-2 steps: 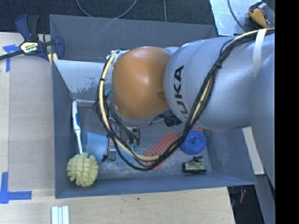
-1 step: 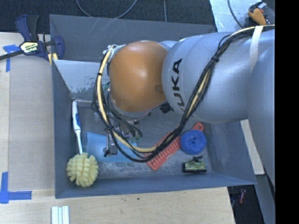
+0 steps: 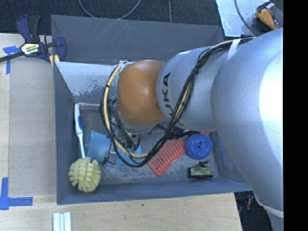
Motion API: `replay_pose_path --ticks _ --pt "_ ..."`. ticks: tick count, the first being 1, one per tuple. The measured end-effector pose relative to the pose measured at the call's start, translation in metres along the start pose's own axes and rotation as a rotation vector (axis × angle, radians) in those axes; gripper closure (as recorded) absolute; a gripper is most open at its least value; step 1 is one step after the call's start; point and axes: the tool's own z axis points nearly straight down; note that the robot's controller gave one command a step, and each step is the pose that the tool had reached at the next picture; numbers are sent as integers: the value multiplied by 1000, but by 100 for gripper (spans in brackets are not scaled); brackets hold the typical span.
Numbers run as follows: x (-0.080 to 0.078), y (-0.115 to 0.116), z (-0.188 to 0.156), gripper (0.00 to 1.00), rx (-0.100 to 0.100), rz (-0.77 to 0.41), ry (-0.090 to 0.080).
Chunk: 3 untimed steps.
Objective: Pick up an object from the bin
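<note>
My gripper (image 3: 124, 134) shows as a dark mechanism under the arm's orange cover, low in the left middle of the bin. Just to its left, partly under it, lies a light blue cup-like thing (image 3: 97, 146). The white and blue handle of a scrubbing brush lies along the left wall beside the blue thing. In the front left corner sits the brush's pale yellow round head (image 3: 85, 174). To the gripper's right, an orange-red ridged piece (image 3: 167, 157) lies slanted on the floor.
A blue knobbly ball (image 3: 198, 146) and a small black and green thing (image 3: 200, 171) lie at the front right. The arm and its cables cover the bin's middle and right. The bin's walls stand close on the left and front.
</note>
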Motion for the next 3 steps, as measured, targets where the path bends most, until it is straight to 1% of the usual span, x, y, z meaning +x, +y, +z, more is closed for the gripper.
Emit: replay_pose_path --ticks 1,2,3 --pt "4 16 29 0 -2 -139 -6" --pt "-4 -8 38 100 4 -165 4" --pt "-4 -8 38 100 4 -165 4"
